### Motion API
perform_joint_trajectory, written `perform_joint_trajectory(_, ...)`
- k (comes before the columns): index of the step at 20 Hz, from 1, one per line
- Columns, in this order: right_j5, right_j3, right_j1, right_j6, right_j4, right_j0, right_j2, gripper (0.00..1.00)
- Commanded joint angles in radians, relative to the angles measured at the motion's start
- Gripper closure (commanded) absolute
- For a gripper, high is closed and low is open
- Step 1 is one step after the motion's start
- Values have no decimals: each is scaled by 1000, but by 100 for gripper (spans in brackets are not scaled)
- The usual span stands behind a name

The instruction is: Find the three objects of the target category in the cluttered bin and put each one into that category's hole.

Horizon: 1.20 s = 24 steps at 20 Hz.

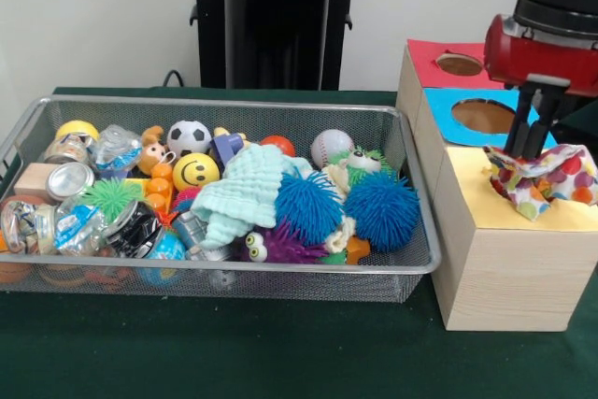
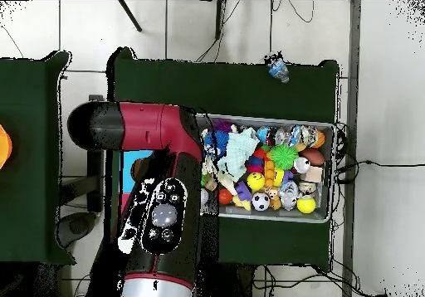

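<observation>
The gripper [image 1: 526,149] was closed on 1 polka-dot cloth [image 1: 547,179], bunched directly beneath it over the box's yellow section [image 1: 486,207] (that hole hidden); the bin [image 1: 411,263] lay alongside.

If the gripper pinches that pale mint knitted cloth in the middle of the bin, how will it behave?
The pale mint knitted cloth looks soft and crumpled, so it would probably drape limply rather than hold shape. It lies beside a blue spiky ball, so lifting may nudge it. It looks light, and its ribbed texture should grip well.
</observation>
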Motion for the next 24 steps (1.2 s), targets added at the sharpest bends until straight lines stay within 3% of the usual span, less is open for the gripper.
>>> perform_joint_trajectory(1, -43, 70, 64, 98, -37, -47, 73, 100)
perform_joint_trajectory(7, -84, 45, 113, 95, -49, -54, 72, 100)
perform_joint_trajectory(15, 10, 27, 74, 159, -14, 10, 49, 100)
perform_joint_trajectory(24, 65, 58, 17, 185, 8, 45, 35, 100)
